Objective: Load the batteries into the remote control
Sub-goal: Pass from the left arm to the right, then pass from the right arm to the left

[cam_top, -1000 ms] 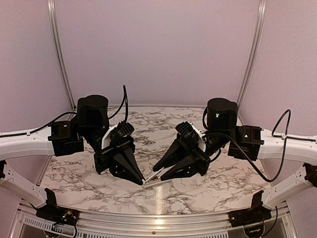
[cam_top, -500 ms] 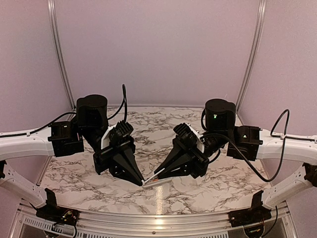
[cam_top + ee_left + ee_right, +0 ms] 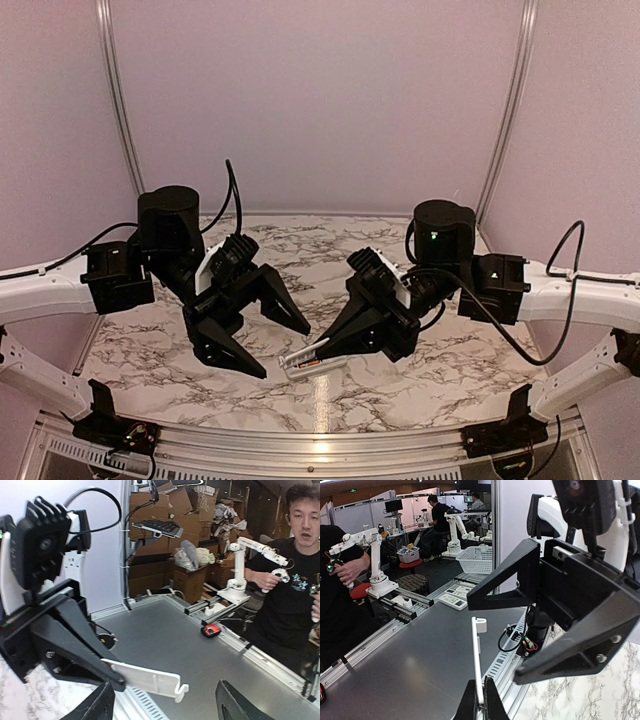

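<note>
The left gripper (image 3: 283, 350) sits just left of the remote control's battery cover. Its two black fingers are spread wide and hold nothing. In the overhead view one finger points past the cover's far side and the other reaches toward its near side, and neither clearly touches it. The left wrist view shows the same fingers (image 3: 106, 706) at the bottom of the picture, well apart, with the cover's free end between and above them.

The battery cover is a thin white slab held above the marble table (image 3: 450, 370), near its front edge and about midway between the two arms. It is tilted, with its left end lowest. A small red patch on its near face may be a battery (image 3: 312, 365), but it is too small to be sure. In the left wrist view the cover (image 3: 150, 680) shows a plain white face with a small hooked tab at its free end.

The right gripper (image 3: 325, 350) is clamped on the cover's right end, its fingers pressed tight against both flat faces. In the right wrist view the cover (image 3: 477, 655) stands edge-on, rising straight up from those closed fingers (image 3: 468, 702).
</note>
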`<action>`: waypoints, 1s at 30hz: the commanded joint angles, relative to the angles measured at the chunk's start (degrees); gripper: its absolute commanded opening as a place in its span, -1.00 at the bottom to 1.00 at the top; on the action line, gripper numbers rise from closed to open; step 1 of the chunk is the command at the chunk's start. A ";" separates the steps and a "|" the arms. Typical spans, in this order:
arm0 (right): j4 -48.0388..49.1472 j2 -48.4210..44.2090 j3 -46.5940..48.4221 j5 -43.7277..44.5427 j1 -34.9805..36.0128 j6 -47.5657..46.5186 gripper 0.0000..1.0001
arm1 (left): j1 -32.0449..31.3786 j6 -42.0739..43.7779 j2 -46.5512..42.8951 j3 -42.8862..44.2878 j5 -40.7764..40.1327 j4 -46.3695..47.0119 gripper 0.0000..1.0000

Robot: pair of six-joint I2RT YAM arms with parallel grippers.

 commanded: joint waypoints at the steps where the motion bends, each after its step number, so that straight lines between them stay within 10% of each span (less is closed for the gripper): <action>1: -2.04 0.69 2.18 2.91 0.48 1.15 -1.00 | 2.85 0.38 -5.65 -2.02 -16.49 -1.57 0.75; 12: -5.39 6.30 0.64 5.28 -8.56 15.20 -1.00 | 3.81 -4.85 -21.43 -11.98 -63.37 -1.44 0.98; 30: -4.47 24.35 -1.25 -0.51 -14.72 30.06 -1.00 | -6.47 9.49 -12.10 -20.62 -77.21 -9.83 0.58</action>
